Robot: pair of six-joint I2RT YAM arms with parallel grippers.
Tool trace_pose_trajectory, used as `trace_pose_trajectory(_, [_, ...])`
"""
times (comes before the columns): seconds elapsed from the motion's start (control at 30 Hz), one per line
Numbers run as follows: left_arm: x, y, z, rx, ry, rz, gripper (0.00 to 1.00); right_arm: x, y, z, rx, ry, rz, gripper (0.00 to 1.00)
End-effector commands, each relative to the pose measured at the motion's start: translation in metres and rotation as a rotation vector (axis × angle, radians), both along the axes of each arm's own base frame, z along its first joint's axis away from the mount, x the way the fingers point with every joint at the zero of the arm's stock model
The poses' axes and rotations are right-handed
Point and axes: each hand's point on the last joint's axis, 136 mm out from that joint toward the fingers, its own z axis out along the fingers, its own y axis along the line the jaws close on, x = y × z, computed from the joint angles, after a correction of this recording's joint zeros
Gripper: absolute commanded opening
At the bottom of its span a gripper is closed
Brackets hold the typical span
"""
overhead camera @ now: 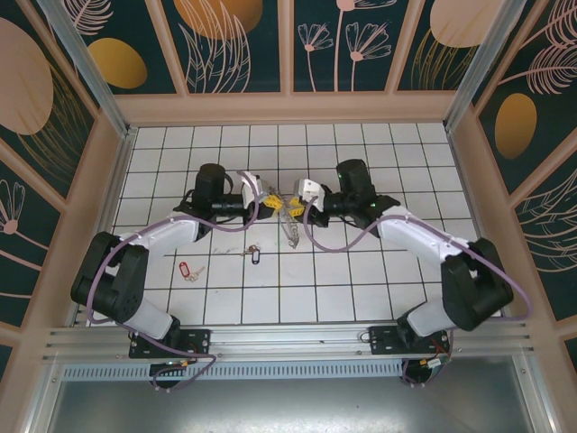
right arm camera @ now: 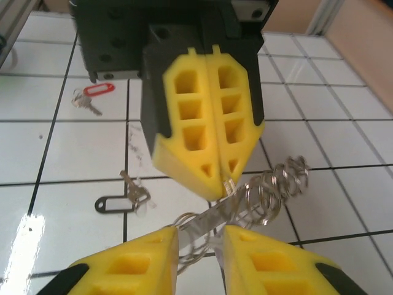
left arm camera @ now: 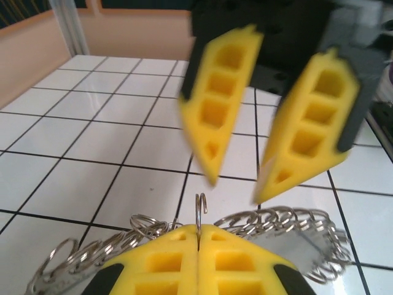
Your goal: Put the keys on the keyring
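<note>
No legible txt, labels, brand marks or nrs in any view. Red key tag point(overhead camera: 186, 268) and dark blue key tag point(overhead camera: 254, 256) are too small/blurred to make out any writing on them.

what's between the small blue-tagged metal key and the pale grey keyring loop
Nothing visible: bare white tiles separate the blue-tagged metal key from the pale grey keyring loop, which the shut left gripper pinches.
</note>
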Motion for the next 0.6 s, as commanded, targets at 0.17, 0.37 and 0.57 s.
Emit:
trace_pose_trajectory(0.17, [0.036, 0.026, 0.053, -0.174, -0.088, 0.153, 0.0, -0.01, -0.011, 0.026, 0.113, -0.05, -0.07, 0.23])
trace_pose_trajectory(0.37, [0.065, 0.042, 0.06, -0.235, -0.097, 0.316, 0.0, -0.04, 0.019, -0.008, 0.046, -0.006, 0.021, 0.19])
trace_pose_trajectory(0.57, [0.087, 0.054, 0.064, -0.257, -0.096, 0.438, 0.0, -0.056, 0.052, -0.047, -0.02, 0.028, 0.097, 0.18])
